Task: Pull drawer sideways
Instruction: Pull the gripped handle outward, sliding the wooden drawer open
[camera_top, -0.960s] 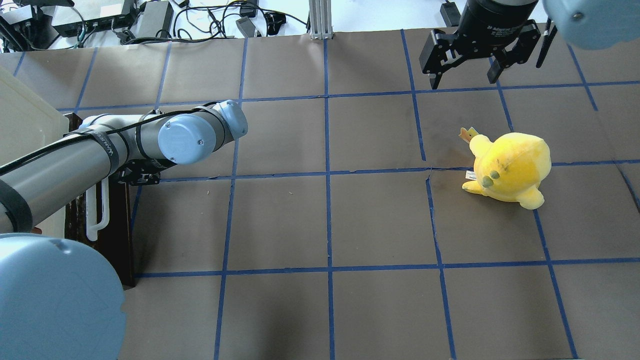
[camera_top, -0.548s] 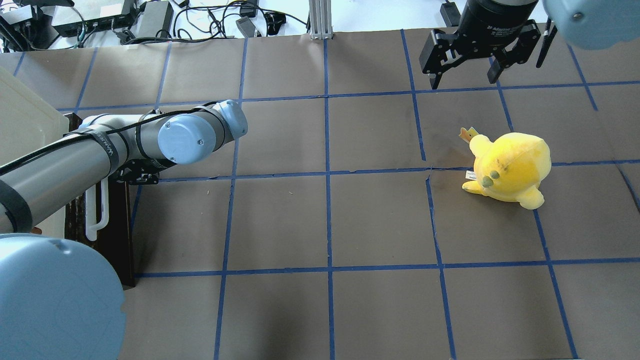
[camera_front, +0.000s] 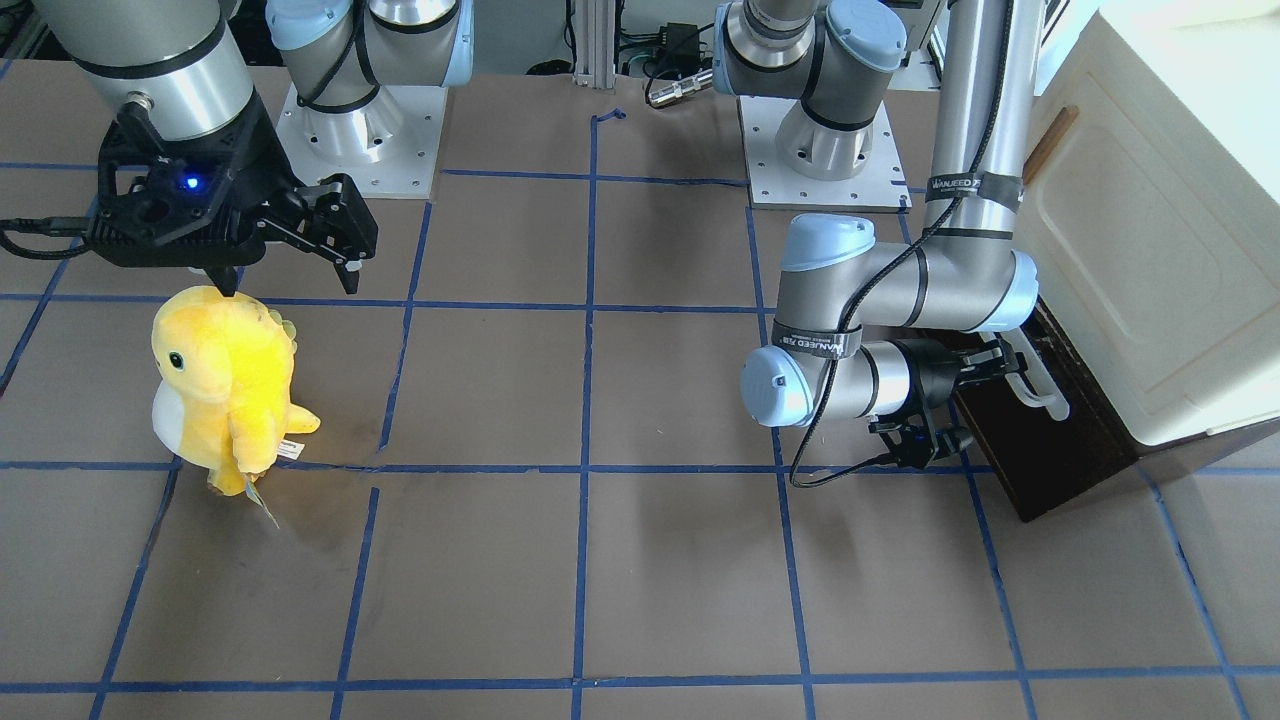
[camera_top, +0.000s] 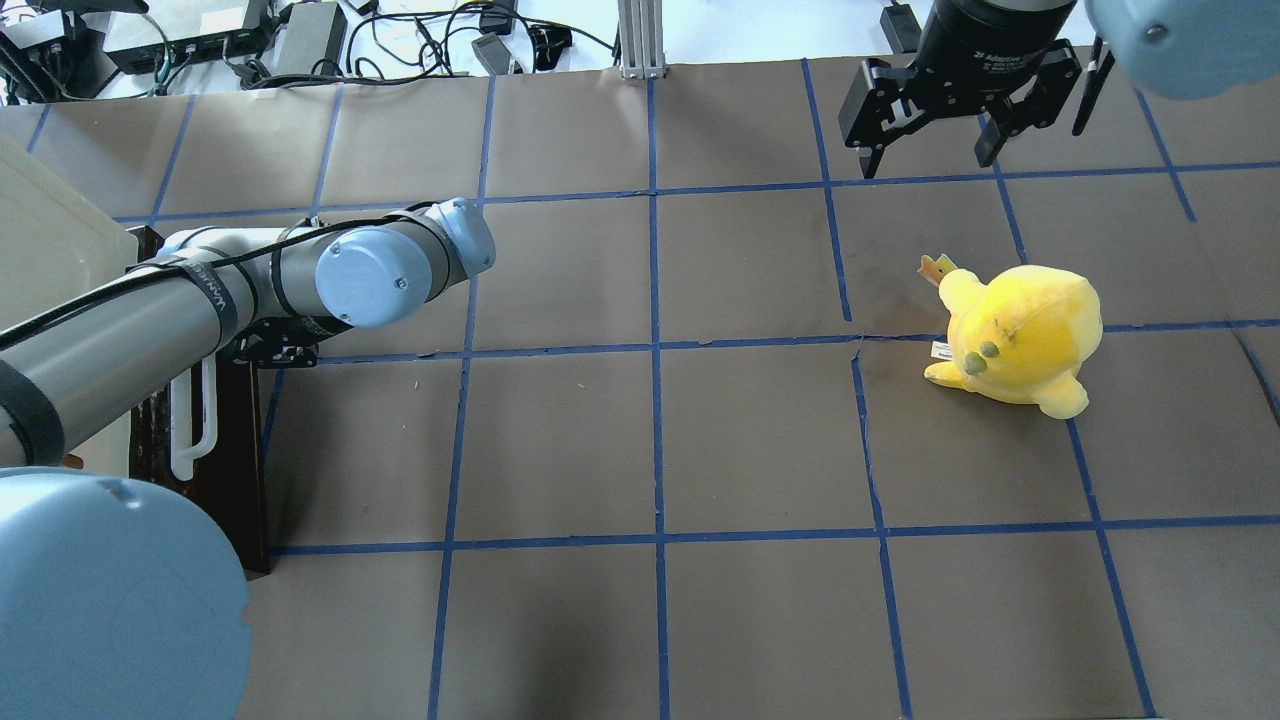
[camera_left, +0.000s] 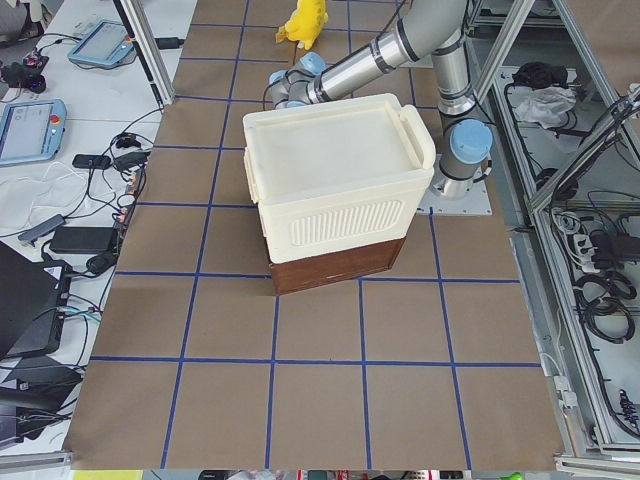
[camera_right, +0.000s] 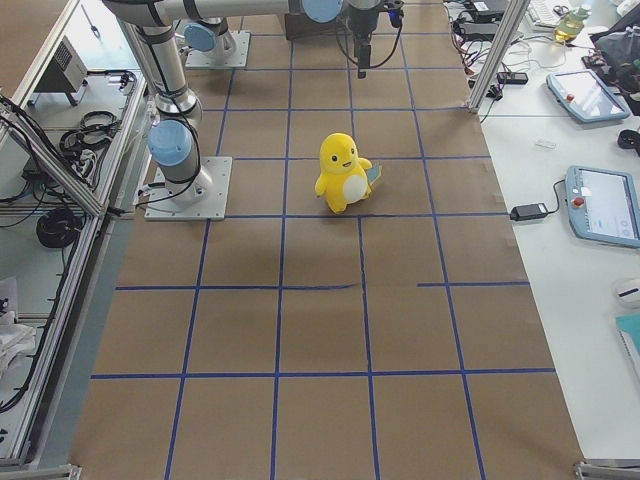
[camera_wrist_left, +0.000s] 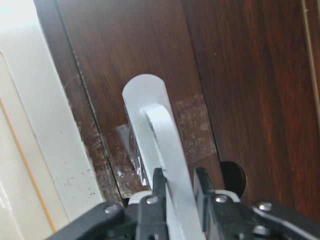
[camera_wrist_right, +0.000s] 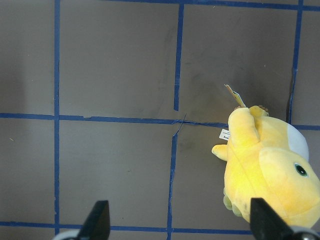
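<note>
Left claw pinches the white handle crosswise to its long axis, at frame bottom; the drawer lies directly behind it.

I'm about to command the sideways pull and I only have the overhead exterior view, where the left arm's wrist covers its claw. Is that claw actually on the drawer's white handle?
Observer: Yes. In the left wrist view, the left claw has one finger on each side of the white bar handle, closed against it.
Operator: Where along the bar?
Observer: Partway along, well short of the rounded mounting plate on the dark drawer front.
Operator: Is the right claw touching the toy?
Observer: No. In the exterior right view, the right claw hangs apart from the upright yellow plush toy, with bare table between them.
</note>
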